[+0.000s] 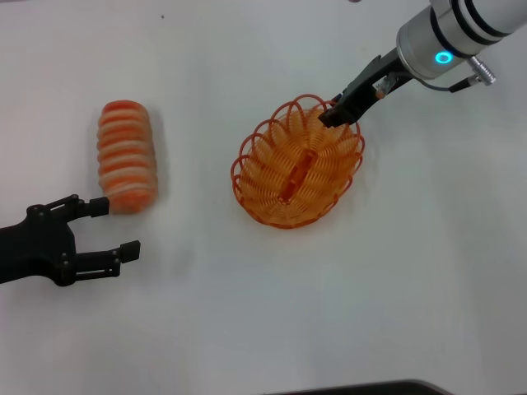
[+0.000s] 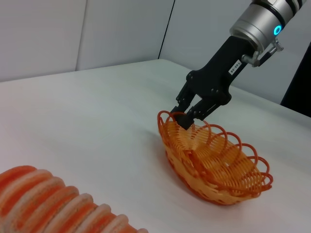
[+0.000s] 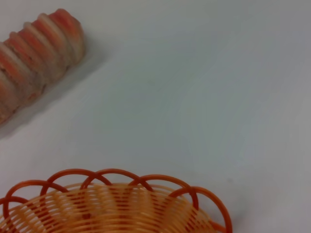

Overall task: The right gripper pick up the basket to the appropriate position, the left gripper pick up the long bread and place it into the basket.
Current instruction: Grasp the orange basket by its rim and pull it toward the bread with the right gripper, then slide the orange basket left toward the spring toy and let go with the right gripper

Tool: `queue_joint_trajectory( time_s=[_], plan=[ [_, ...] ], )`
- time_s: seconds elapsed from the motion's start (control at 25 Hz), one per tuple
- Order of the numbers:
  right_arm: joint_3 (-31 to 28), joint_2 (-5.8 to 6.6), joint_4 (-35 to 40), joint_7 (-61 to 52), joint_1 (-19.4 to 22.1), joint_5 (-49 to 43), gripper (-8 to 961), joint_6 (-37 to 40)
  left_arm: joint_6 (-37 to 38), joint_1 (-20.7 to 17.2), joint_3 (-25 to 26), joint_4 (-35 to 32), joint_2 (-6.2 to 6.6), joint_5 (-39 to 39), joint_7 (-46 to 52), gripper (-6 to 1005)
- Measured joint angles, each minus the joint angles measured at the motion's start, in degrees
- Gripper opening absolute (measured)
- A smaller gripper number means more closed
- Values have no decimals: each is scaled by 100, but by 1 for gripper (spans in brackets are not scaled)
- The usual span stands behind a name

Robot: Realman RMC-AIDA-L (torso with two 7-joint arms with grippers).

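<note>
The orange wire basket (image 1: 298,164) stands on the white table, right of centre. My right gripper (image 1: 331,115), on the arm with the blue ring light, is at the basket's far right rim with its fingers closing on a rim loop; the left wrist view shows this gripper at the basket (image 2: 214,165). The long bread (image 1: 128,156) lies on the table to the left, apart from the basket. My left gripper (image 1: 115,228) is open and empty, just in front of the bread's near end. The bread also shows in the left wrist view (image 2: 58,208) and the right wrist view (image 3: 34,58).
The white table (image 1: 272,313) carries only the bread and the basket. A bare strip of table separates them. A dark edge (image 1: 362,388) shows at the table's near side. The basket's rim appears in the right wrist view (image 3: 107,204).
</note>
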State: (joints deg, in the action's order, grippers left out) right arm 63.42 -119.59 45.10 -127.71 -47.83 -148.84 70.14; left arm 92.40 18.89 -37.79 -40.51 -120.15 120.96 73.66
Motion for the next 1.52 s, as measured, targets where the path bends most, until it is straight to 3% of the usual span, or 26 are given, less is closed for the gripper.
queue_joint_trajectory(
  time_s=[0.2,0.4,0.68,0.96,1.08,1.32,1.52],
  plan=[
    [-26,10,-6,-45,6,6,366,-6,7,0,0,0,0,4,3,934],
    [-62,17,27,-64,32,21,138,-6,66,0,0,0,0,6,4,934],
    [-295,28,4,-110,37,22,128,115,77,0,0,-11,0,-5,11,934],
    [-1270,45,-34,-274,38,116,105,743,93,0,0,-10,0,2,14,934],
    [-1670,120,-110,-349,84,370,88,1003,101,1,-1,-9,0,10,15,934],
    [-2186,389,-609,-492,227,950,54,1180,130,-7,0,-6,0,10,13,934],
    [-2390,435,-824,-808,443,1359,42,1088,154,-9,0,-16,0,10,14,934]
  ],
)
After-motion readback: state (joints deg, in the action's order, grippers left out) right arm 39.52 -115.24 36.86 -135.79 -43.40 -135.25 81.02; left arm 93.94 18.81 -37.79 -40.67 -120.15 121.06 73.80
